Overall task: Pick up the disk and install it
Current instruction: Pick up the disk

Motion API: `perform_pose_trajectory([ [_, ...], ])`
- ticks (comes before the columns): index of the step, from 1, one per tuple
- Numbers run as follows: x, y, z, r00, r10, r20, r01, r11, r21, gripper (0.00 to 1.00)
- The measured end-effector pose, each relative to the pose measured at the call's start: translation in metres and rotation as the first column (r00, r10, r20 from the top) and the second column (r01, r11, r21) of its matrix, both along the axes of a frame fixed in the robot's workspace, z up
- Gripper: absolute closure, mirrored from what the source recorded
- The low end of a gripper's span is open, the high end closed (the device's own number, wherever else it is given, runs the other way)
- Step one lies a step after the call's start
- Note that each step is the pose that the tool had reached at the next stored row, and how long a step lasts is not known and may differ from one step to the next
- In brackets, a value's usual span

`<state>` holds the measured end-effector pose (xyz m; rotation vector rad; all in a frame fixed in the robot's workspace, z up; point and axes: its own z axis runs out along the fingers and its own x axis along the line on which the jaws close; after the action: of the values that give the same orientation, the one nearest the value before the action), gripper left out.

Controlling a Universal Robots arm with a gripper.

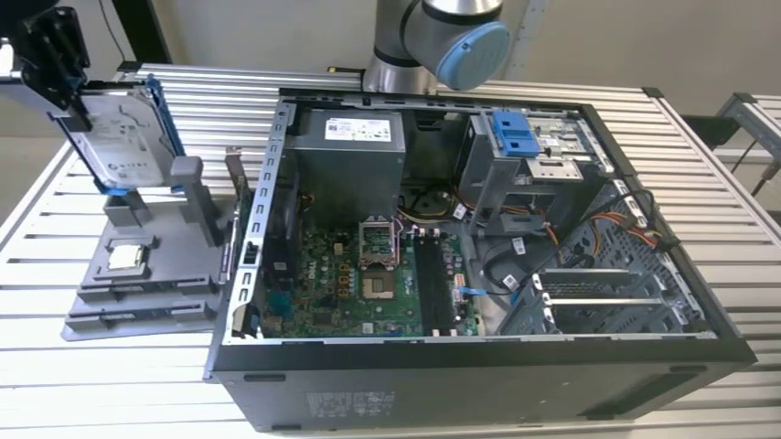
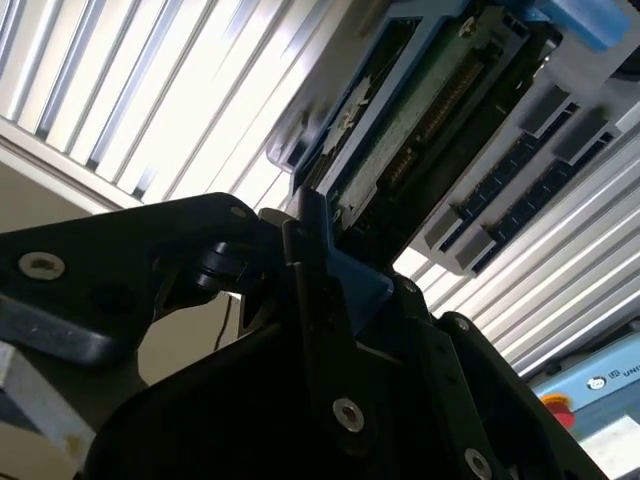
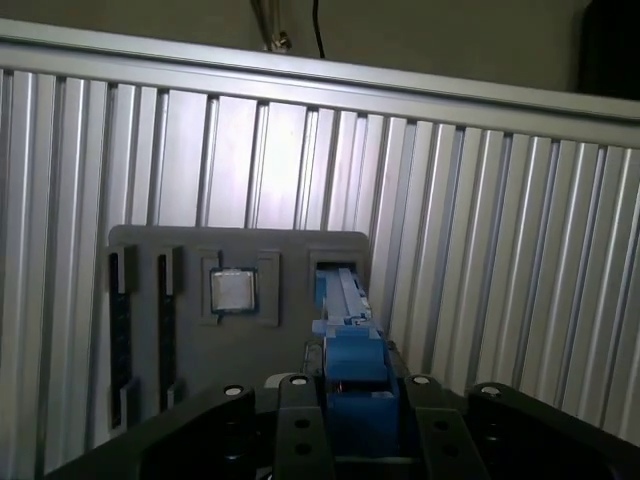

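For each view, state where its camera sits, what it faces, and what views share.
Exterior view: off the arm, looking down on the computer case; the gripper shows.
First wrist view: on the wrist, facing past the fingers to the grey holder.
Second wrist view: beside the fingers, facing the disk, circuit side.
All share the disk.

At 12 o'clock in the exterior view I see my arm (image 1: pixel 409 37): a silver-grey cylindrical joint closed by a round light-blue cap (image 1: pixel 478 53). At 10 o'clock sits the gripper (image 1: pixel 76 110), matt black, seemingly moulded plastic. In the first wrist view, its black body carries 4 silver screw heads (image 3: pixel 232 391) in a row.
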<state>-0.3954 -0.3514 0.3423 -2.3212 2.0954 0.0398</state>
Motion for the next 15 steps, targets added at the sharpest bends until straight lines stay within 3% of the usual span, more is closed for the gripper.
perform_pose_trajectory([
  [15,0.0,0.0,0.0681,1.0,0.0,0.0001,0.0,1.0,0.0,1.0],
])
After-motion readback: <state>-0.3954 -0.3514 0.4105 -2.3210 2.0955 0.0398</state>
